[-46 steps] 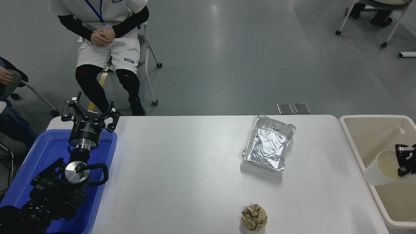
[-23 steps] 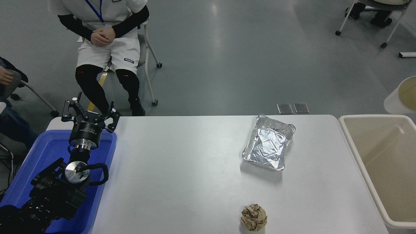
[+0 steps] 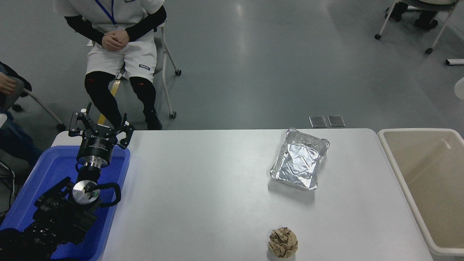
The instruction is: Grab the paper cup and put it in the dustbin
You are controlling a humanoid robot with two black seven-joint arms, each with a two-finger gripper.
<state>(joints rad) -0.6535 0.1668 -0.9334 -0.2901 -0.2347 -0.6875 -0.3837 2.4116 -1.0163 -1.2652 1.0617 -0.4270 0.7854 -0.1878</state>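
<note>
Only a white rounded sliver of the paper cup [image 3: 460,88] shows, at the right edge of the head view, above and beyond the dustbin. The dustbin [image 3: 393,164] is a large beige bin standing against the table's right end, and the part of its inside that I can see holds nothing. My right gripper is out of view, so what holds the cup is hidden. My left gripper [image 3: 99,124] stays parked at the lower left over the blue tray, fingers spread and empty.
A silver foil tray [image 3: 299,158] lies on the white table right of centre. A crumpled brown paper ball [image 3: 283,242] sits near the front edge. The blue tray [image 3: 50,170] is at the left end. People sit beyond the table's far left.
The cup was over the dustbin in my right gripper a second ago. It has since moved up and to the right, almost out of the picture, and the gripper has left the view.
</note>
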